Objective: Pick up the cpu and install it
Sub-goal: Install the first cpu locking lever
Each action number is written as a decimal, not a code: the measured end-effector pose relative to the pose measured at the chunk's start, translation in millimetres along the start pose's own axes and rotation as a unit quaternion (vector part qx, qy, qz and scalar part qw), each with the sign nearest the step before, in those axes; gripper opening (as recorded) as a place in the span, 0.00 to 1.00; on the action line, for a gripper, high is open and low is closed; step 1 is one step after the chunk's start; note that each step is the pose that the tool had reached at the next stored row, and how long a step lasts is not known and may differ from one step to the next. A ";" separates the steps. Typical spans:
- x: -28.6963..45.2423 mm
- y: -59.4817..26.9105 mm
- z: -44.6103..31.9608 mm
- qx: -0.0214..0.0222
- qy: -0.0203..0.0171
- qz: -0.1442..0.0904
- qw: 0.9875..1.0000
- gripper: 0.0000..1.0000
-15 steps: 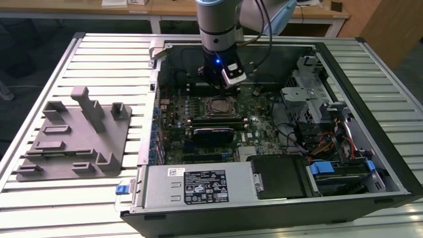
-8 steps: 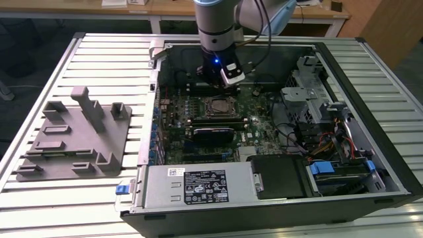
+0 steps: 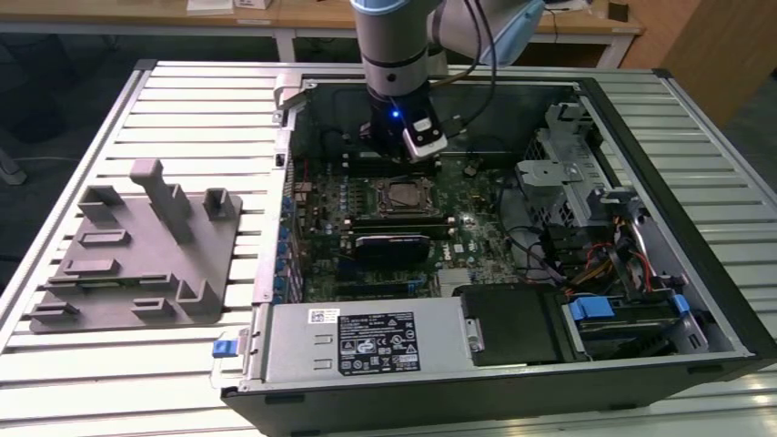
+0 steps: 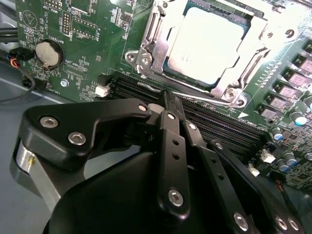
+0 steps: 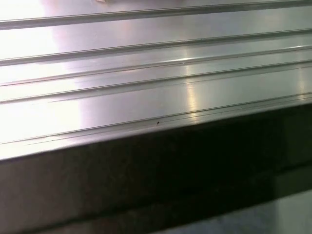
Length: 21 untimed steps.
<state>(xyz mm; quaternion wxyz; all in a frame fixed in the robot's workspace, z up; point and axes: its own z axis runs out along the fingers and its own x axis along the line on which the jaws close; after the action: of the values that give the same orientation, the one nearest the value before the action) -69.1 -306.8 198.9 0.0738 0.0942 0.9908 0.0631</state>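
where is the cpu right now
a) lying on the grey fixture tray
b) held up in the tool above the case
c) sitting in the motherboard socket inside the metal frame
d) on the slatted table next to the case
c: in the second wrist view the cpu lies flat in the socket frame on the motherboard, while the tool is apart from it with nothing between its fingers.
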 end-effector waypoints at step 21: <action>-1.6 -10.1 2.4 0.000 0.000 -0.003 1.000 0.11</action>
<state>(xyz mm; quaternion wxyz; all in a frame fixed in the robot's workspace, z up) -68.9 -316.7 195.3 0.0736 0.0915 0.9911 0.0632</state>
